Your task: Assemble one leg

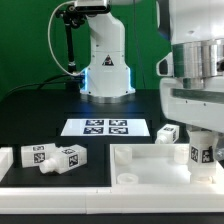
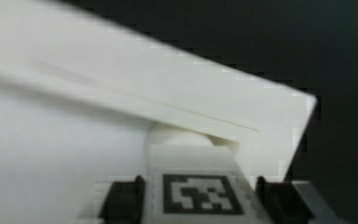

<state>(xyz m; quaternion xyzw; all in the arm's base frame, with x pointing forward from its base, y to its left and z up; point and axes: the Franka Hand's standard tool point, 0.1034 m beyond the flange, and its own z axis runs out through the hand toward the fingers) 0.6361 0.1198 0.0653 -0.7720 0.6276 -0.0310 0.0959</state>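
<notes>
My gripper [image 1: 200,158] is shut on a white leg [image 1: 199,153] with a black-and-white tag on its side, held upright over the exterior view's right part of the large white square table top [image 1: 150,168]. In the wrist view the leg [image 2: 194,185] sits between my two dark fingers [image 2: 126,198], its round end touching the table top [image 2: 87,110] near a corner. Two more tagged legs [image 1: 55,157] lie on the black table at the exterior view's left. Another leg [image 1: 167,133] lies behind the table top.
The marker board [image 1: 105,127] lies flat in the middle of the black table. The arm's white base [image 1: 105,60] stands behind it. A white block [image 1: 5,160] sits at the exterior view's left edge.
</notes>
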